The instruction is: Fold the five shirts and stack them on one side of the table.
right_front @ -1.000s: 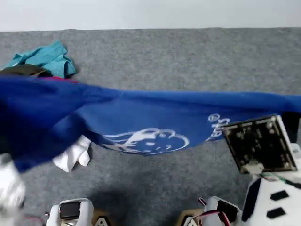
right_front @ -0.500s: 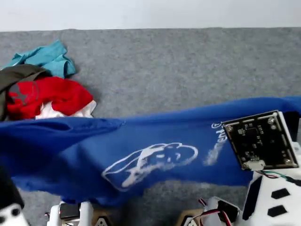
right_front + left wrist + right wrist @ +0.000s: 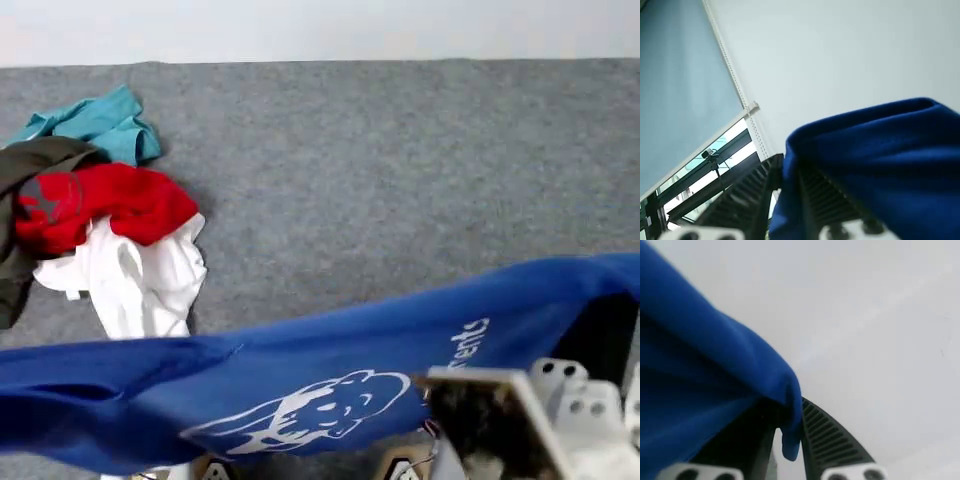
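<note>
A blue shirt [image 3: 300, 390] with a white print hangs stretched in the air across the near side of the table, held at both ends. My left gripper [image 3: 785, 165] points upward and is shut on a bunched fold of the blue shirt [image 3: 880, 160]. My right gripper [image 3: 787, 412] points sideways, shut on another edge of the blue shirt [image 3: 695, 375]. On the left of the table is a heap of shirts: teal [image 3: 100, 122], dark olive [image 3: 35, 160], red [image 3: 120, 205] and white [image 3: 140, 275], all crumpled.
A grey mat [image 3: 400, 180] covers the table, bare across its middle and right. An arm's wrist circuit board [image 3: 490, 425] looms at the near right, in front of the blue shirt. A wall and a window blind [image 3: 685, 85] show behind the left gripper.
The blue shirt has swept from over the heap toward the near edge, uncovering the red and white shirts. The wrist board at the near right has come lower and closer to the camera.
</note>
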Robot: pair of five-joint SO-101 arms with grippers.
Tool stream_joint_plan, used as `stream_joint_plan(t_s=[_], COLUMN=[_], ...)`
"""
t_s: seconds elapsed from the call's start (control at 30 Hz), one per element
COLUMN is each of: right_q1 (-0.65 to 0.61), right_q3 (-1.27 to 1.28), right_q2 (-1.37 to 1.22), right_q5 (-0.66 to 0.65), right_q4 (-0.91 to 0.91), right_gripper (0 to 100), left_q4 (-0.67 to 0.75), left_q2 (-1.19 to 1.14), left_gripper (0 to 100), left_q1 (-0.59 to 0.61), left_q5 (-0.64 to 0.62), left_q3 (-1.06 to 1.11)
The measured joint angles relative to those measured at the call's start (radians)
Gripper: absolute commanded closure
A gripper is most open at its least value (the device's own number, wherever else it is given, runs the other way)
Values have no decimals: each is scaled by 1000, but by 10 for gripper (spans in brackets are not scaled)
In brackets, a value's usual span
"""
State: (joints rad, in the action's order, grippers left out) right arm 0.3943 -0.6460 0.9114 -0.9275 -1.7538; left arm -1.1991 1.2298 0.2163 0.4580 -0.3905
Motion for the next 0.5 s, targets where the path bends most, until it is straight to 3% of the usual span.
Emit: stream_joint_plan(t_s=[0.17,0.5], right_q1=[-18,-278], right_q3=[126,675], right_q2=[0,-6], right_q5=[25,212], right_q4=[0,61], right_gripper=[988,988], left_q4=[0,2], left_q2=[-2,-6], left_gripper=[997,997], left_q1=[0,-2], left_q5=[0,0], left_q3=[137,666])
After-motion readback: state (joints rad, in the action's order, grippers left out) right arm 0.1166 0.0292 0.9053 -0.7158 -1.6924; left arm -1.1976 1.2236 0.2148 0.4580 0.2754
